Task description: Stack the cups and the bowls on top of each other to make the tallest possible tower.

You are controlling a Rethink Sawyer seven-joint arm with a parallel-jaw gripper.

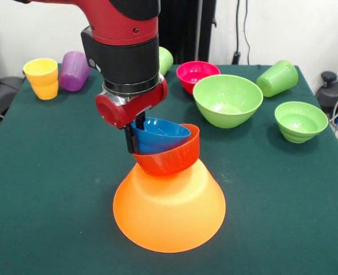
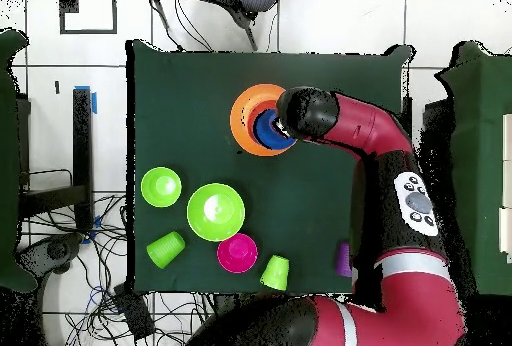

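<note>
The huge orange bowl [image 1: 169,212] stands upside down near the table's front as the tower's base; it also shows in the overhead view [image 2: 242,112]. A red-orange bowl [image 1: 172,160] sits upright and slightly tilted on it. The blue bowl [image 1: 163,134] lies tilted inside the red-orange one, and shows from above [image 2: 266,130]. My gripper [image 1: 136,137] is shut on the blue bowl's rim at the left in the front view, one finger inside and one outside. In the overhead view the wrist hides the gripper.
At the back stand a yellow cup [image 1: 42,77], a purple cup [image 1: 73,70] on its side, a light green cup [image 1: 165,59], a pink bowl [image 1: 196,74], the large light green bowl [image 1: 227,100], another green cup [image 1: 278,77] on its side and a small green bowl [image 1: 300,120].
</note>
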